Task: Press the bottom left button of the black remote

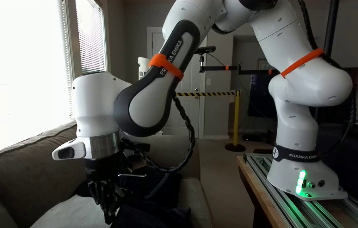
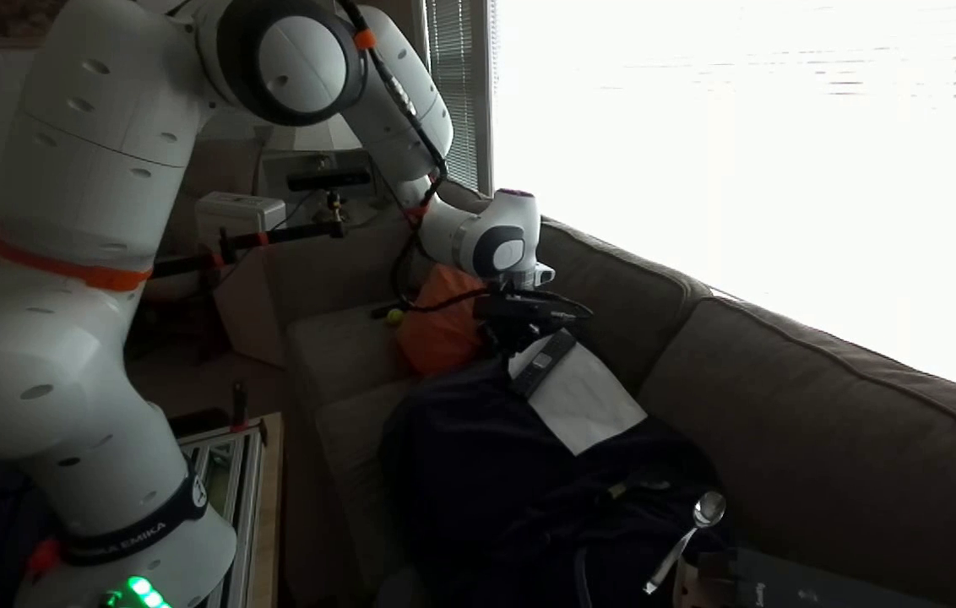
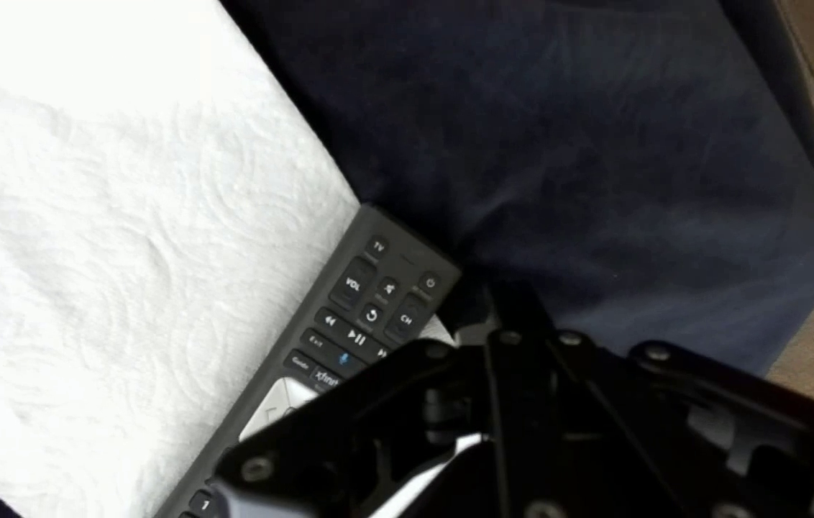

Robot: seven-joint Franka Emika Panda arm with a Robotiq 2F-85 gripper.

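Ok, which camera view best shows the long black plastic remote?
The wrist view: the remote appears close up, its VOL label readable, though the black gripper covers part of it. In an exterior view, the remote looks small and unreadable; elsewhere I can't make it out.

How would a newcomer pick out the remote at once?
Beside the bright window runs a couch, where a white sheet lies over dark cloth. On that sheet rests the slim black remote; its labelled buttons set it apart from the similarly dark gripper nearby.
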